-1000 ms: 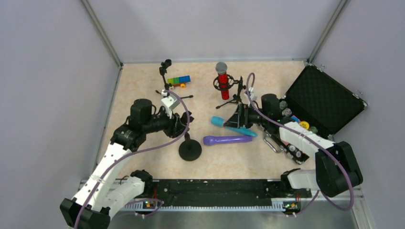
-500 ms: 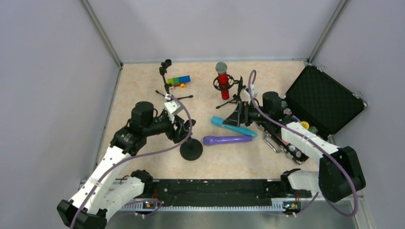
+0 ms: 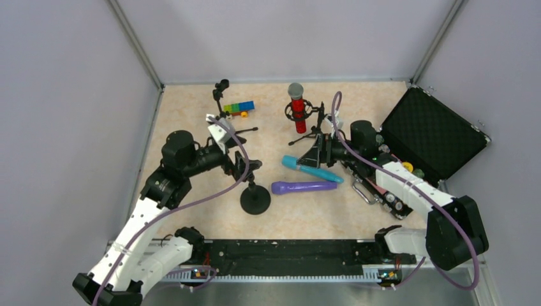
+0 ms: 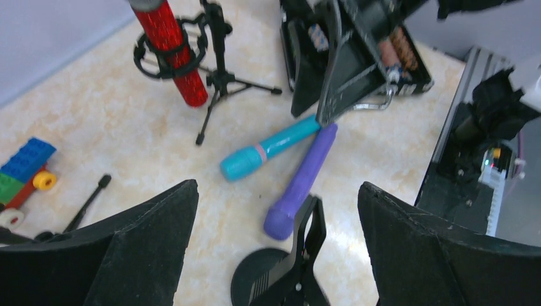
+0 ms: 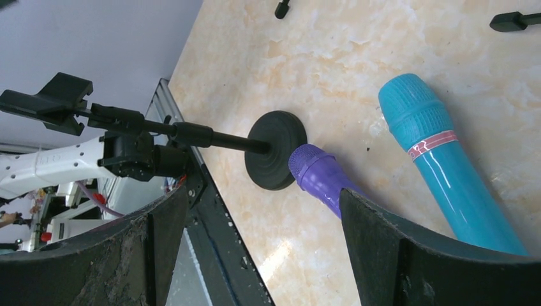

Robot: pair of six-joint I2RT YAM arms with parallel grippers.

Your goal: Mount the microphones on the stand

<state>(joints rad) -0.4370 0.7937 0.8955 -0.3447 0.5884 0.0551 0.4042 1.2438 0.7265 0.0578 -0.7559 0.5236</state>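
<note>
Top external view showed the pale marbled counter [image 3: 191,127] carrying everything, with an open black case [image 3: 434,134] lying at its right edge. Both arms reached in toward the middle. The left fingers [image 3: 245,167] hovered over the round-base stand [image 3: 255,199]. In the left wrist view they were spread wide and released, with the stand's black clip low between them and touching neither, as they drew up and away after just letting go of the stand. The right fingers [image 3: 316,155] were likewise splayed and empty, poised above the two loose mics, which looked like the approach to a pickup. At the back, one tripod stand [image 3: 312,131] already held the red microphone [image 3: 297,105] upright in its ring mount, so that part of the job seemed done. A second tripod stand [image 3: 221,95] stood bare at the back left. The light-blue microphone [image 3: 316,171] and the purple microphone [image 3: 305,187] lay flat on the counter just beside each other, their handle ends nearly meeting under the right fingers. The purple head pointed at the round base, which it nearly touched. A small toy of coloured bricks [image 3: 238,108] sat near the empty tripod.
</note>
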